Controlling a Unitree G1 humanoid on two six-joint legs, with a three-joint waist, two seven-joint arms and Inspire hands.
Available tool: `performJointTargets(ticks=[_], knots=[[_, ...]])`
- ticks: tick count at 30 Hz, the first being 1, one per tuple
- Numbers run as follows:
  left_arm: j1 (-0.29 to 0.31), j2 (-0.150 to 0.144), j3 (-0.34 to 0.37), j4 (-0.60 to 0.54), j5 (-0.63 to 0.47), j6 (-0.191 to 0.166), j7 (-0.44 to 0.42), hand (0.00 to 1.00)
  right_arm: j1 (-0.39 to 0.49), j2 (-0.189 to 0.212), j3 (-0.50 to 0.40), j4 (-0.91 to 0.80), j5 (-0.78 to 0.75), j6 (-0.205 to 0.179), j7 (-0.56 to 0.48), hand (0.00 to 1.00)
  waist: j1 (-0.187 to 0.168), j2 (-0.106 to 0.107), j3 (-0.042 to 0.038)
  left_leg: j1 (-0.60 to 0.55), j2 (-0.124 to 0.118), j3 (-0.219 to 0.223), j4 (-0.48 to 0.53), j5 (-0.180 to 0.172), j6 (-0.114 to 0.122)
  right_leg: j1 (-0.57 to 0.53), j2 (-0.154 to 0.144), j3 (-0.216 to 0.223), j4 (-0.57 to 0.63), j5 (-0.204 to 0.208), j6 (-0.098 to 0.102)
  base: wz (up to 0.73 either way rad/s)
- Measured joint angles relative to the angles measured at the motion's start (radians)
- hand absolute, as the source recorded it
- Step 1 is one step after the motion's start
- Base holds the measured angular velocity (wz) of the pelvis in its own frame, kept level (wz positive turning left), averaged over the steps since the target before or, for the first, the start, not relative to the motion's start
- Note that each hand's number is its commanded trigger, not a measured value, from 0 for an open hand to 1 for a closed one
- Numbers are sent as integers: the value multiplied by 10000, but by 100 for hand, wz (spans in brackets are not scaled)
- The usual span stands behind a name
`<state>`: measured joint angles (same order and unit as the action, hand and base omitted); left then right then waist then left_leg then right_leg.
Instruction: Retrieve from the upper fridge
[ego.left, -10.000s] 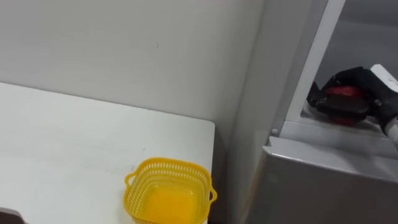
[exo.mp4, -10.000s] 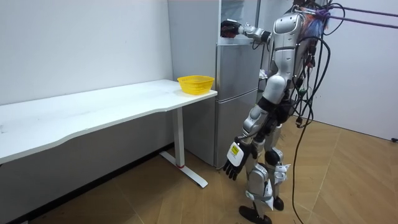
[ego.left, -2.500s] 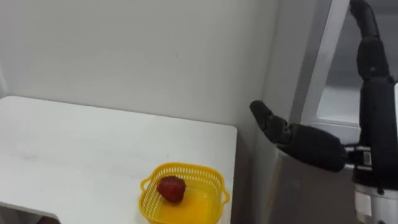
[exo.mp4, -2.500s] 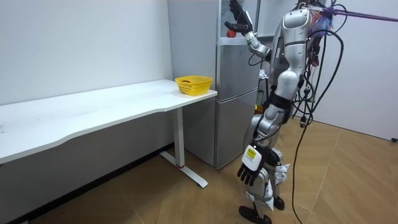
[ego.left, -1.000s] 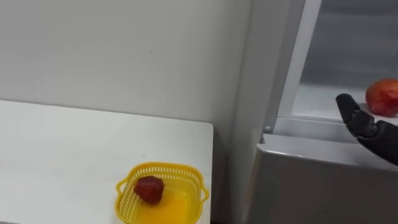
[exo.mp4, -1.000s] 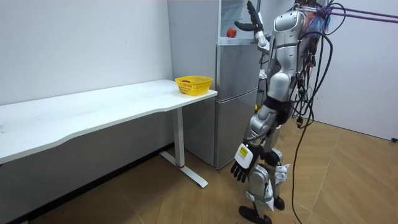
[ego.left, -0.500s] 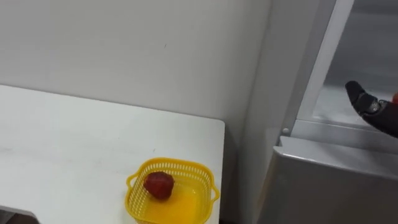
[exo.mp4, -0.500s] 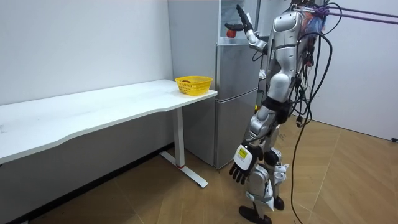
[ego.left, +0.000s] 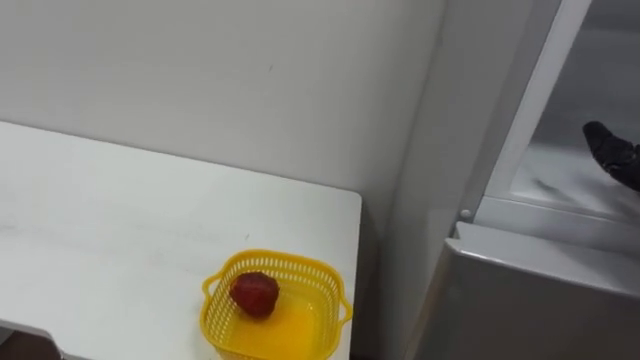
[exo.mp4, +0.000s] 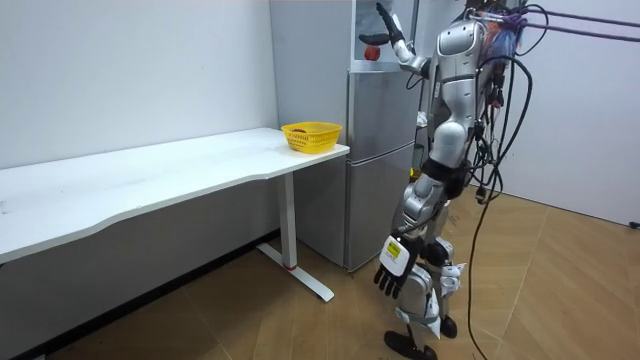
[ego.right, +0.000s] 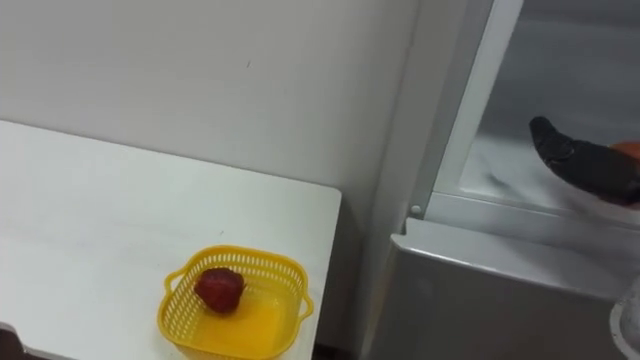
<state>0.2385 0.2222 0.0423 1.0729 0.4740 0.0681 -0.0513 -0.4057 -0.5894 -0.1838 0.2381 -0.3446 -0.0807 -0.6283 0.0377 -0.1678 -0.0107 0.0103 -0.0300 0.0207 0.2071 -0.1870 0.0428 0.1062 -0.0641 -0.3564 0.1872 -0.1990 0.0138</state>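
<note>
White tabletop (ego.left: 120, 220) left of the fridge (ego.left: 540, 300) carries a yellow basket (ego.left: 285, 258) with one red fruit (ego.left: 255, 294) inside. Low before the fridge our left hand (exo.mp4: 392, 270) hangs slack, empty. On the fridge's upper shelf (ego.left: 560, 180) our right hand (ego.right: 585, 165), fingers straight, grips nothing beside a second red fruit (exo.mp4: 371, 52). A careless nudge could roll it off the shelf. It looks round: no long axis or heading.

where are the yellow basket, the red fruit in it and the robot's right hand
yellow basket (ego.left: 290, 258): left eye view, on its far rim
red fruit (ego.left: 255, 294): left eye view, on the middle of the fruit
right hand (ego.right: 585, 165): right eye view, on its dark fingers
</note>
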Motion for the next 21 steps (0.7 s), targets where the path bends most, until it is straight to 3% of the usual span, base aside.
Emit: performJointTargets(ticks=[2, 6, 11, 14, 21], knots=[[27, 13, 35, -37, 0, 27, -38, 0, -219, -74, 19, 296, -4, 26, 2, 0, 0, -35, -17, -2, -3, -18, 4, -1, 1, 5, -4, -41, 3, 0, 0, 2], [59, 153, 28, -230, -19, 197, -232, 0, -488, -427, 201, 1153, 51, 366, 213, 0, 20, -116, 40, -31, -6, -78, -14, -4, 0, 18, -5, -73, 7, 0, 0, 3], [191, 376, 19, -348, -91, 211, -371, 0, -796, -625, 376, 1572, 86, 595, 570, 0, -53, -83, 63, -170, -18, -136, 107, -8, 4, -34, -22, -172, 32, 0, 0, 5], [224, 474, 18, -515, -92, 207, -412, 0, -832, -821, 457, 1579, 94, 606, 726, 0, -48, 20, 135, -198, -22, -170, 151, -7, 5, -51, -33, -201, 89, 0, 0, 3], [265, 572, 13, -586, -86, 208, -459, 0, -899, -876, 689, 2157, 275, 720, 1057, 0, 0, -10, 84, -198, -13, -234, 160, -4, 1, -64, -40, -309, 182, -2, 2, 2]])
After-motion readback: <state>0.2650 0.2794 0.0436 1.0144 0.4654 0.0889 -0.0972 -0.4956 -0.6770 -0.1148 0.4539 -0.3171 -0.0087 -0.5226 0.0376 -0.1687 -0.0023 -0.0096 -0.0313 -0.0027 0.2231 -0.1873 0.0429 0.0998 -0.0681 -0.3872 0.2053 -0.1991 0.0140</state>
